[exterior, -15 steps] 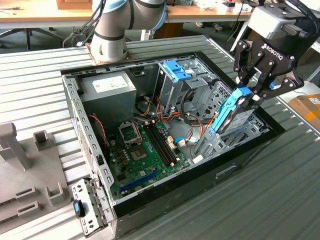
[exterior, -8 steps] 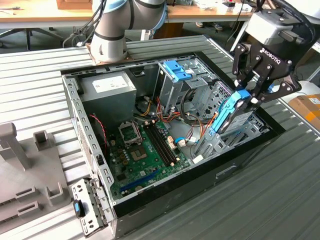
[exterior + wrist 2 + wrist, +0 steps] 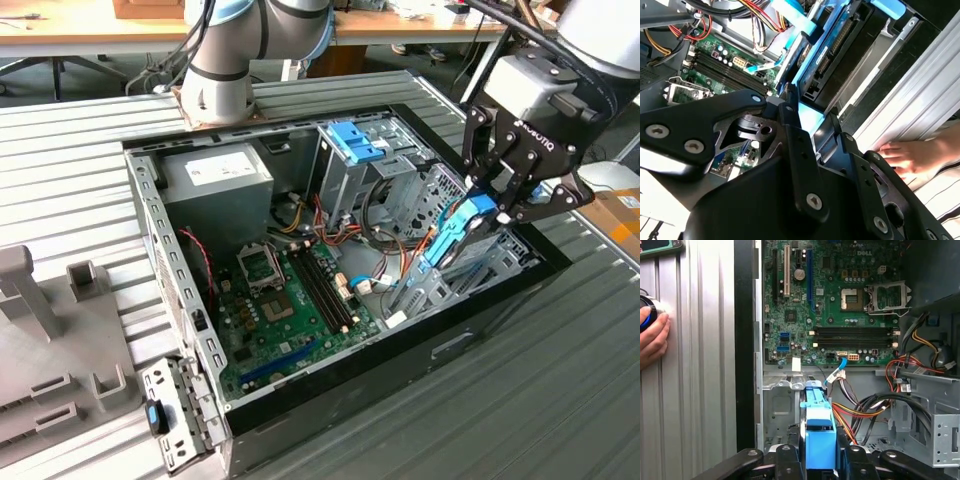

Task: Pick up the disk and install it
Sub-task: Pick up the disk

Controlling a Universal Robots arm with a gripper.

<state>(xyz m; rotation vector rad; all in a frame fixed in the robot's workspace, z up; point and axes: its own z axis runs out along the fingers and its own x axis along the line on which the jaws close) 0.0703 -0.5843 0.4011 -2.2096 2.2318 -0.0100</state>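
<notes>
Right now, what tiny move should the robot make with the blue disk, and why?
Probably ease the disk a little lower, slowly. The gripper is shut on its blue end and holds it tilted over the grey metal bay at the open case's edge, so it isn't seated yet. Cables lie close beside it, so a slow move looks safest.

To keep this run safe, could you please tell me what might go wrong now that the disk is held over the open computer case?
1. The disk hangs tilted in the jaws above the metal bay, so it may catch on the bay's edge.
2. Loose cables lie right beside the disk and could get pinched or snagged.
3. A hand rests on the table close to the case, so the arm could strike it.
</notes>
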